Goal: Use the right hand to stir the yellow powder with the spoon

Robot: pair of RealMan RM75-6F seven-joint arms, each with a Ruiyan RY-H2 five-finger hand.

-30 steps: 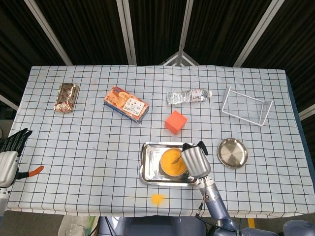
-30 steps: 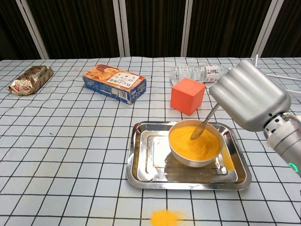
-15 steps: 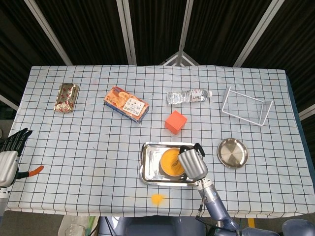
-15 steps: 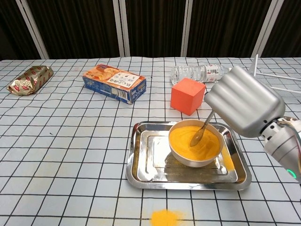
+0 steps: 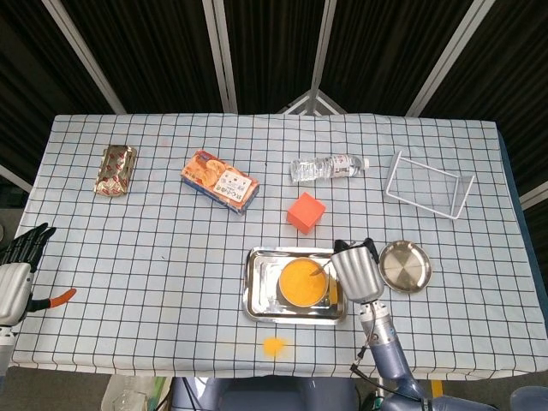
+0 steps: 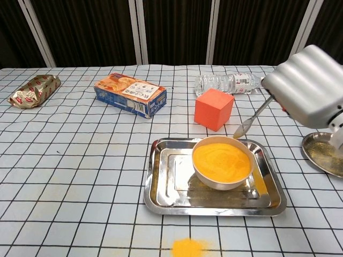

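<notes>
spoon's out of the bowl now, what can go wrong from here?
1. The spoon in the right robot hand hangs with its tip over the bowl rim; clinging yellow powder could drop onto the steel tray, where some already lies, besides the spill on the tablecloth.
2. Coming back down, the tip may strike the rim and shift the bowl.

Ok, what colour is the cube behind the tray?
Orange-red; the cube shows best in the chest view.
</notes>
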